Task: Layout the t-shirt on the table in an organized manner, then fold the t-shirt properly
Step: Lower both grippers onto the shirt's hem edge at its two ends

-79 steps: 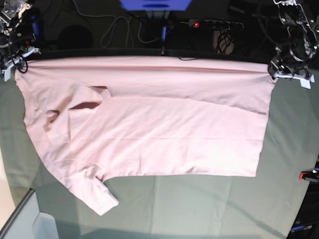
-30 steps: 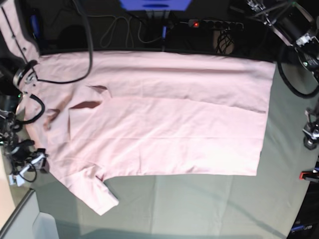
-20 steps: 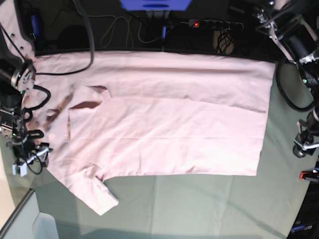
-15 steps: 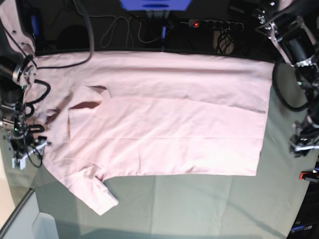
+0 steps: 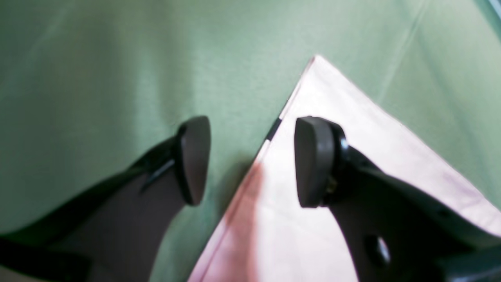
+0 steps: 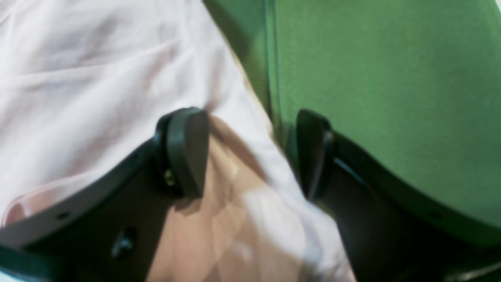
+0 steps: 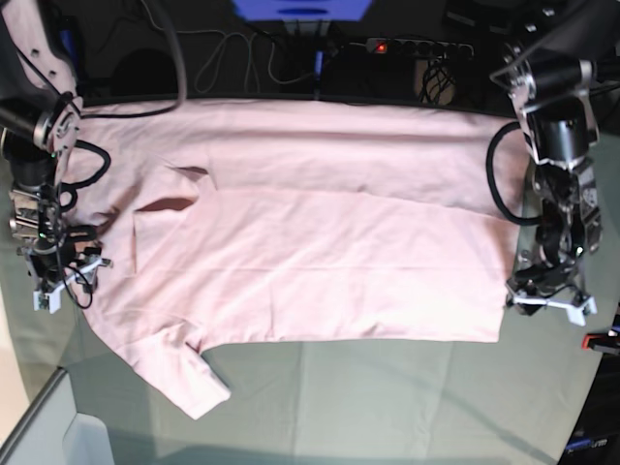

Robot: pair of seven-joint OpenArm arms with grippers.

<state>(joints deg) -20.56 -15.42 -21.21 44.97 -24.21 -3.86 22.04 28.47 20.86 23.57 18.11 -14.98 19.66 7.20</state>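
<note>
I see the pink t-shirt [image 7: 310, 232] spread flat across the far half of the table [image 7: 387, 407], one sleeve angled toward the near edge. My left gripper [image 5: 250, 160] hangs with jaws apart and empty, straddling the shirt's side edge near a hem corner. My right gripper [image 6: 250, 152] is likewise spread and holds nothing, one finger [image 6: 188, 149] over fabric, the other over bare green cloth.
</note>
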